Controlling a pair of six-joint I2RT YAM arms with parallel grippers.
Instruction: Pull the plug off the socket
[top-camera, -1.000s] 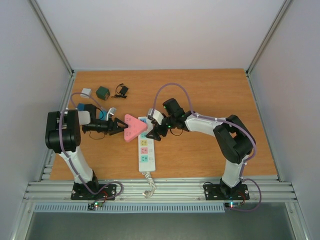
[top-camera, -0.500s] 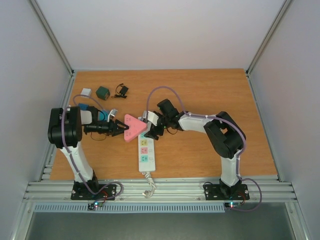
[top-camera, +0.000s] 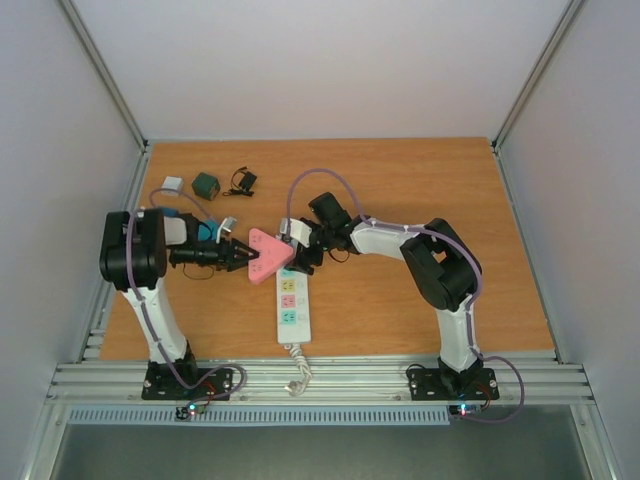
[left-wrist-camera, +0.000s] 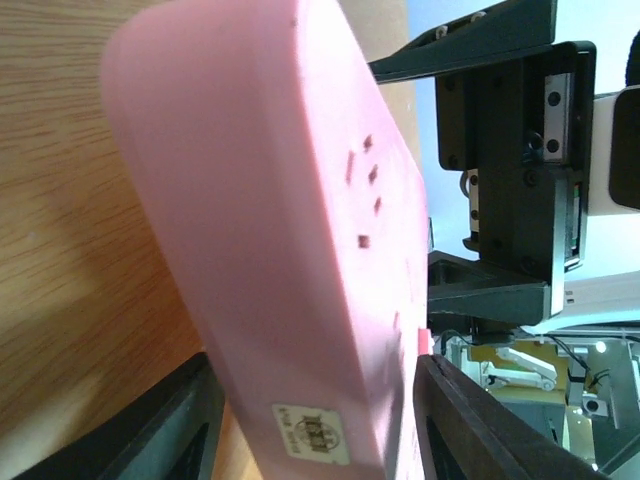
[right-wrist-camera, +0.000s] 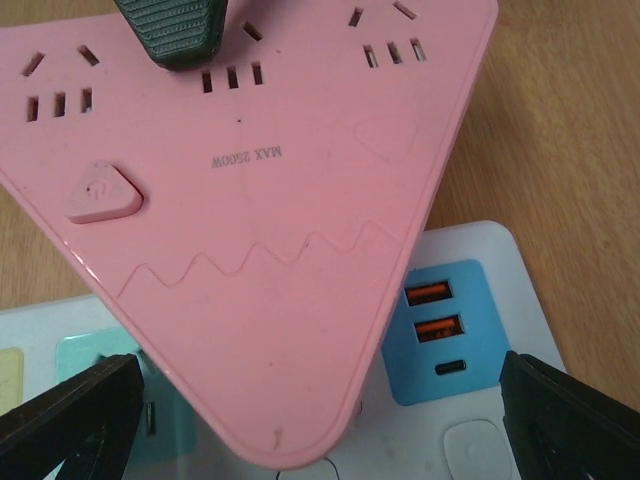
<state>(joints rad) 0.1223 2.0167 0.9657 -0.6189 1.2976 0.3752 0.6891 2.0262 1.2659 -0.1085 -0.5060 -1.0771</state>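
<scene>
Pink plug (top-camera: 268, 256) sits on the far end of the socket (top-camera: 291, 305), whose long axis runs near to far on the tabletop (top-camera: 420, 190). Left end effector (top-camera: 232, 256) is clamped on the plug from its left. Right end effector (top-camera: 300, 258) hovers just right of it, spread wide and empty. Green box (top-camera: 206, 184) lies well apart, far left, and appears to obstruct nothing.

Pink triangular plug (top-camera: 268, 256) — atop far end, white socket (top-camera: 291, 312)
</scene>
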